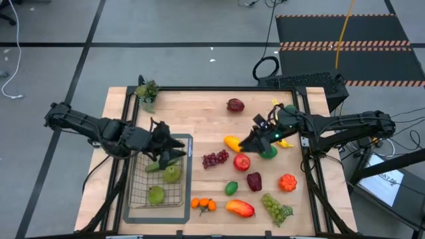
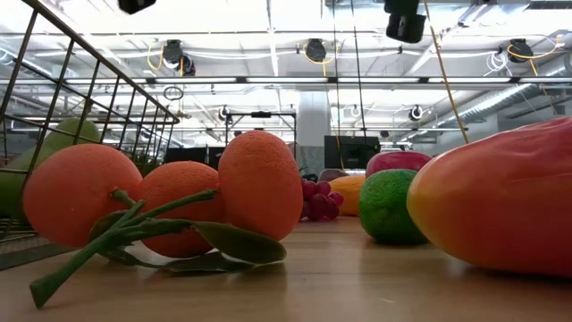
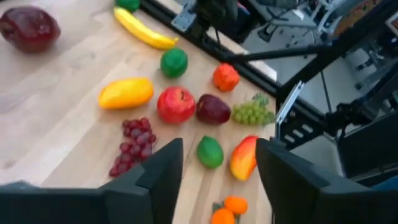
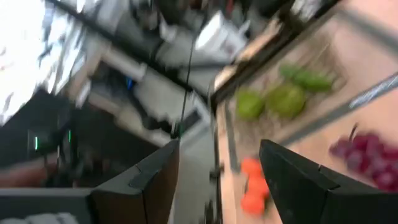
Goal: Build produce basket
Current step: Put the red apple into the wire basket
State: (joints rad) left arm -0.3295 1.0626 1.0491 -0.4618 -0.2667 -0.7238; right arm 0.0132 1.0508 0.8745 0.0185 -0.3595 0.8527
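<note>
Lying nearest to the low camera, the oranges (image 2: 161, 201) with their leafy stem rest on the wooden table (image 1: 199, 113), just beside the basket (image 1: 136, 192). The mango (image 2: 500, 201) is at the same front edge, with the lime (image 2: 391, 207) a little farther back. The basket sits on a grey mat (image 1: 188, 143) and holds two pears (image 1: 164, 184) and a cucumber (image 1: 159, 164). The left gripper (image 1: 174, 149) is above the far end of the basket; its fingers (image 3: 158, 177) stand apart and hold nothing. Farther right, the purple grapes (image 1: 214, 159), red apple (image 1: 242, 161) and yellow mango (image 1: 232, 142) lie in the middle of the table. The right gripper (image 1: 251, 141) is near the yellow mango, its fingers (image 4: 149, 180) apart and empty. A dark red fruit (image 1: 235, 105) and a small potted sprig (image 1: 147, 91) are at the far edge.
</note>
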